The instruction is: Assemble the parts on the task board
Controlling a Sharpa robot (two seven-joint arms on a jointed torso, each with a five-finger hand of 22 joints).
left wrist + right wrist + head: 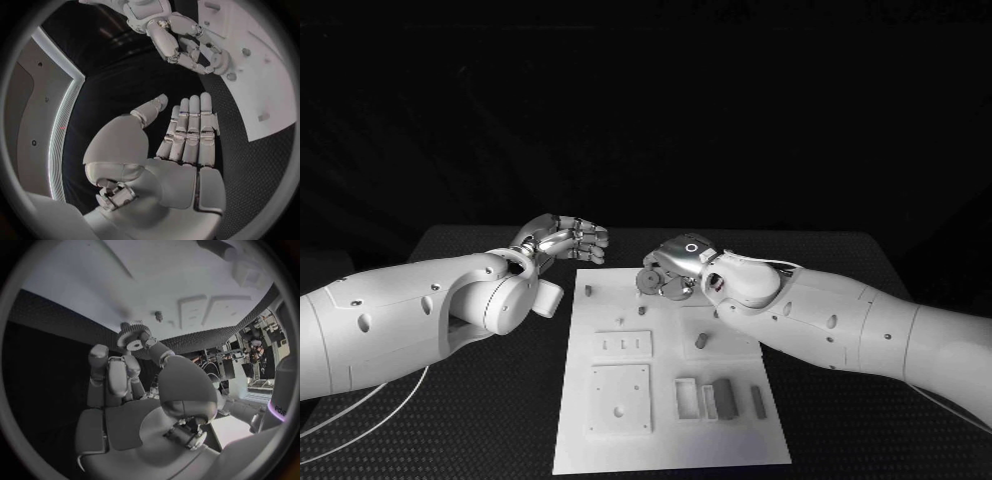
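The white task board (668, 440) lies in the middle of the black table. My right hand (672, 270) hovers over the board's far end and pinches a small grey gear (131, 335) between its thumb and fingertips. The same gear (219, 61) appears at that hand's fingertips in the left wrist view. A short peg (159, 316) stands on the board (156, 280) just this side of the gear. My left hand (568, 240) is off the board's far left corner, fingers straight and thumb apart, holding nothing (184, 135).
On the board stand a small peg (589, 291) and a grey cylinder (702, 340). Nearer me lie a slotted plate (625, 345), a square plate (620, 398) and several upright blocks (721, 398). Black table mat surrounds the board.
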